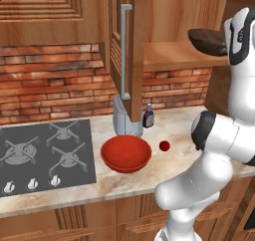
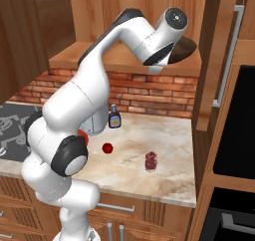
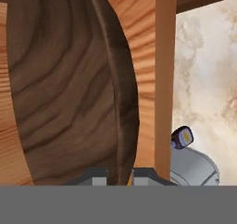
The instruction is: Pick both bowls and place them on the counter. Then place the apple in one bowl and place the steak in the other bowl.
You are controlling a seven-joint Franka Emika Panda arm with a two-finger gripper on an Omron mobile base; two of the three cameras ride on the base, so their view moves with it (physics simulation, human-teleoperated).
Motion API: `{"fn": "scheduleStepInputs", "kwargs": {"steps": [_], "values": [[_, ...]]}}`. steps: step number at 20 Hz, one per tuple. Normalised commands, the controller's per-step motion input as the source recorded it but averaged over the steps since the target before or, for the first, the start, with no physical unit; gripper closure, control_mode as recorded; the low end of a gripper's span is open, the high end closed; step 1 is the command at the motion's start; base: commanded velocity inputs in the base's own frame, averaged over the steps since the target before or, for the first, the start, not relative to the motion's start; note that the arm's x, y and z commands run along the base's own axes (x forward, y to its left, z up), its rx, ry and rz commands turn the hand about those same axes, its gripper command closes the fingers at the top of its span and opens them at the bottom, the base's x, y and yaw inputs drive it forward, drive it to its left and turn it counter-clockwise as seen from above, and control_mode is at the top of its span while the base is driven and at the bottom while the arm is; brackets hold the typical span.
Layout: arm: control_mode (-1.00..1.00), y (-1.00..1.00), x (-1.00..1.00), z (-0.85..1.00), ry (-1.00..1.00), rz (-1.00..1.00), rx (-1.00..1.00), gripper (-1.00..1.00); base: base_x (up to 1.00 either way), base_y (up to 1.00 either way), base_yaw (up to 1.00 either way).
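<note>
Starting at the left end of the counter (image 1: pixel 149 180), the dark stovetop (image 1: pixel 45 153) sits idle, and just past its right edge the red bowl (image 1: pixel 126 154) is already down on the marble, near the front edge, open side up and ready to take food. Right behind it stands a grey appliance (image 1: pixel 124 119) against the brick wall, with a small dark bottle (image 1: pixel 148 116) beside it. A touch further right the apple (image 1: pixel 164 146) rests alone on the worktop, just beside the red bowl. Further along toward the right end lies the steak (image 2: pixel 151 161), closer to the front edge, well apart from the apple. Now look up: the arm reaches into the open upper cabinet, where the brown bowl (image 2: pixel 182 50) is held tilted, lifted off the cabinet shelf (image 1: pixel 169 53) above the worktop. In the hand view the gripper (image 3: pixel 119 177) is clamped on that bowl's rim, one fingertip either side of the thin wooden wall, a sensible hold for a wide, shallow bowl. Judging from this, the second bowl is the step in hand; both foods wait.
</note>
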Motion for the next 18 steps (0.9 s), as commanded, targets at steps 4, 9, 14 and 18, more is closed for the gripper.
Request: {"fn": "scheduleStepInputs", "kwargs": {"steps": [4,9,14,18], "values": [[-1.00,0.07,-0.67,0.00,0.00,0.00,0.10,1.00,0.00,0.00,0.00],[-1.00,0.10,-0.67,0.01,0.00,0.00,0.08,1.00,0.00,0.00,0.00],[-1.00,0.26,-0.61,0.00,0.00,0.01,0.03,1.00,0.00,0.00,0.00],[-1.00,0.34,-0.58,0.00,0.00,0.04,0.02,1.00,0.00,0.00,0.00]]}}
